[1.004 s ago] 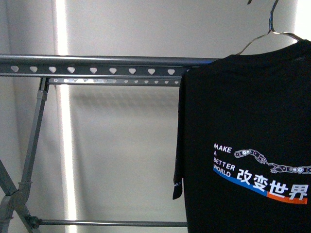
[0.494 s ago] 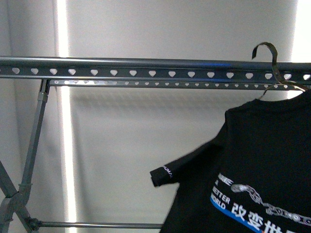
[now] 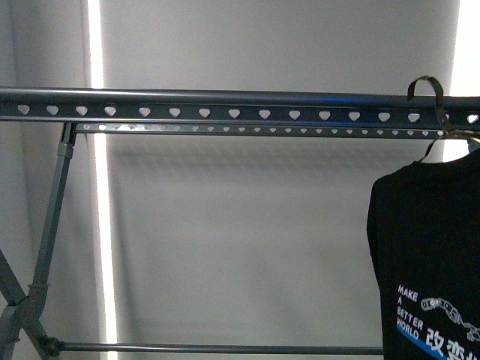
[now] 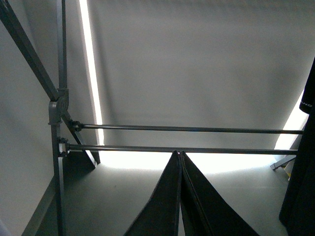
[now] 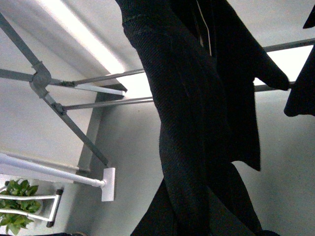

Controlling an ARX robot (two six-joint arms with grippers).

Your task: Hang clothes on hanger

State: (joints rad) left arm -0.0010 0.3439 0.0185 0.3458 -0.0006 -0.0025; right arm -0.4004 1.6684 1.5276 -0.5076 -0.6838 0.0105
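Note:
The clothes (image 3: 427,247), a black T-shirt with white "MAKE A BETTER WORLD" print, hang at the far right of the front view on a thin wire coat hanger (image 3: 431,101). Its hook reaches up to the hanger (image 3: 225,105), a long dark grey rail with heart-shaped holes. In the right wrist view my right gripper (image 5: 197,206) is shut on the black cloth of the clothes (image 5: 187,98), which hides most of the jaws. In the left wrist view my left gripper (image 4: 180,155) is shut and empty, jaws pressed together, in front of the rack's low bars. A sleeve edge (image 4: 302,162) shows there.
Slanted grey legs (image 3: 49,225) stand at the left, with a low crossbar (image 3: 225,349). Two thin horizontal bars (image 4: 187,139) run across the left wrist view. A white stand foot (image 5: 107,184) and a green plant (image 5: 17,201) show in the right wrist view. A grey wall lies behind.
The T-shirt on its wire hanger has dropped and shifted to the right. The hook has come down from above the rail to the rail's level. The flung-out sleeve has settled.

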